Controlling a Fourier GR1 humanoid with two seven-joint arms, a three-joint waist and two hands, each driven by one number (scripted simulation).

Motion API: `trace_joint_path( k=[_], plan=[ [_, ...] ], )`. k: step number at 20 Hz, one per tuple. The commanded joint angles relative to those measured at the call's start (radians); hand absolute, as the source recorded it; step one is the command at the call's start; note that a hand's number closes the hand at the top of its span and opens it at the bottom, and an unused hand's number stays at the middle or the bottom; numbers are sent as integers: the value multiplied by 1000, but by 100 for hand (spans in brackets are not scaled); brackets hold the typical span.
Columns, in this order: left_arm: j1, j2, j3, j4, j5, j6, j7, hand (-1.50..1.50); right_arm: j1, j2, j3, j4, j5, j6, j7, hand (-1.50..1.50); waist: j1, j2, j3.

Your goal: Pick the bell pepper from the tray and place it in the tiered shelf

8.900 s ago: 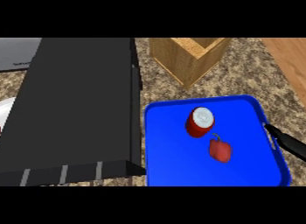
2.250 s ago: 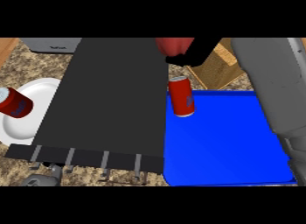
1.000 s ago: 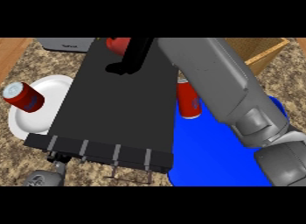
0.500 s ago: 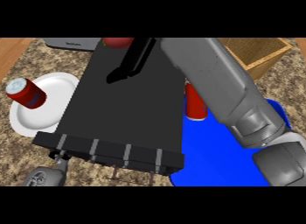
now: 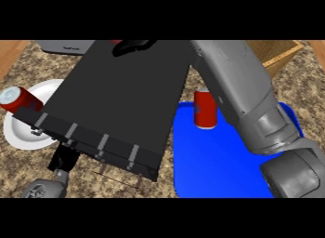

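Red colour shows as a thin sliver at the top edge of the head view, at about eleven o'clock, just beside the black right hand [image 5: 134,45]; this is probably the red bell pepper [image 5: 116,41], almost wholly hidden. The hand lies over the far end of the black slatted tiered shelf [image 5: 117,102], at the end of the long grey right forearm [image 5: 241,88] that crosses from five o'clock toward twelve. Whether its fingers curl round the pepper or are spread cannot be told.

The step in hand appears to be the placing. To do it well, the hand should bring the pepper down fully onto the shelf's flat top, inboard of the far edge, before letting go, and open without nudging it, since a rounded pepper may roll.

Right of the shelf, at three o'clock, lies the bright blue plastic tray [image 5: 220,167], with an upright red drink can [image 5: 206,109] close beside the forearm; withdrawing should avoid it. At nine o'clock a white round plate [image 5: 24,132] carries another red can [image 5: 18,98]. The left hand [image 5: 45,188] shows at seven o'clock, its fingers unclear.
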Motion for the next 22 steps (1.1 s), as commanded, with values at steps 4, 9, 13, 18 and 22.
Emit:
trace_joint_path(
  k=[4,9,13,18,22],
  plan=[
    [27,20,18,-1,9,-18,-31,0,30,-240,-95,130,-25,3,60,-150,-16,48,14],
    [1,-17,-5,-21,-2,-3,-13,0,11,-338,-123,186,-33,95,-8,-150,19,59,15],
    [9,30,19,-48,14,-37,2,0,99,-406,-89,210,12,210,-116,-150,26,60,17],
    [13,-8,-5,-6,-9,-23,-47,0,50,-481,-94,236,19,288,-132,-150,45,70,16],
    [-41,-23,-15,6,-17,-22,-11,0,70,-471,-52,247,75,275,-193,-150,47,77,17]
  ],
)
